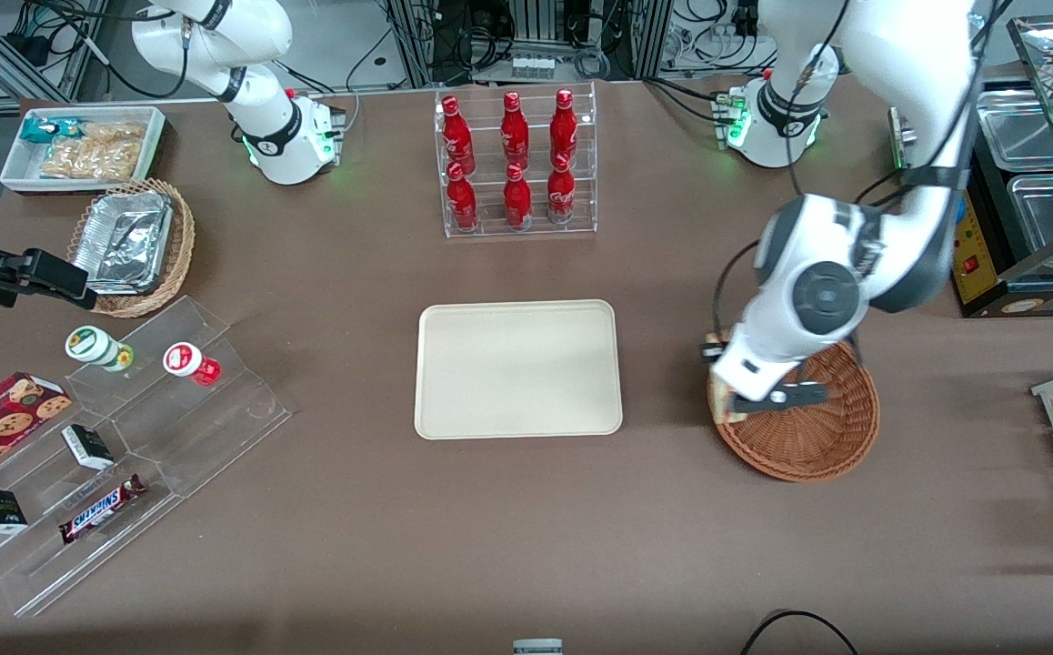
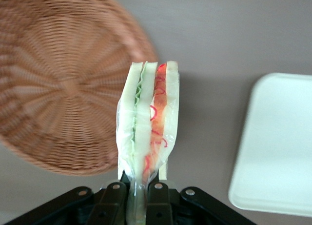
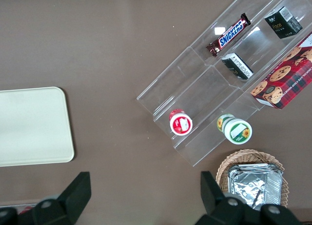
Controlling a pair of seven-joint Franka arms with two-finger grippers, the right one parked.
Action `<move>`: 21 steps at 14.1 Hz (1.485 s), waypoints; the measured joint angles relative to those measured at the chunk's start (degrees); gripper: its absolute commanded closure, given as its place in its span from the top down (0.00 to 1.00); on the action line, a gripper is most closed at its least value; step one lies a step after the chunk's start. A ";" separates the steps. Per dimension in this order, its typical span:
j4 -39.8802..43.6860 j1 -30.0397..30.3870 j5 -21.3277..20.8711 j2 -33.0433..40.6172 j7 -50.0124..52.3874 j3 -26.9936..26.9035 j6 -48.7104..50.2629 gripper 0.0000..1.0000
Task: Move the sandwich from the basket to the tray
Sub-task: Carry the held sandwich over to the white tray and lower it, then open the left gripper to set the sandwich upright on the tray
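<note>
My left gripper (image 2: 138, 188) is shut on the sandwich (image 2: 148, 122), a wrapped wedge of white bread with green and red-orange filling, and holds it in the air. In the front view the gripper (image 1: 734, 400) hangs over the tray-side rim of the reddish-brown wicker basket (image 1: 808, 428), and only a sliver of the sandwich (image 1: 720, 398) shows below the arm. The basket (image 2: 58, 78) is empty in the left wrist view. The cream-beige tray (image 1: 517, 368) lies empty on the table, toward the parked arm's end from the basket. It also shows in the left wrist view (image 2: 275, 147).
A clear rack of red bottles (image 1: 516, 164) stands farther from the front camera than the tray. Toward the parked arm's end lie a tan basket with foil trays (image 1: 131, 246), a white bin of snacks (image 1: 81, 146) and a clear stepped stand (image 1: 108, 455). A metal counter (image 1: 1031, 209) stands at the working arm's end.
</note>
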State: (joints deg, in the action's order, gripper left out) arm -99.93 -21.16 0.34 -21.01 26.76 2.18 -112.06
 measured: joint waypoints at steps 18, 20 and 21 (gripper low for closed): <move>21.58 -20.98 4.53 -24.28 20.11 1.59 -12.18 0.11; 21.66 -21.00 4.54 -24.47 21.24 2.12 -12.18 0.18; 21.71 -21.01 4.58 -24.47 21.69 2.37 -12.18 0.41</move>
State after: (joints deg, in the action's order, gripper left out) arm -78.22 -42.18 4.92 -45.48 48.45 4.55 -124.24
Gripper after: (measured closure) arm 0.855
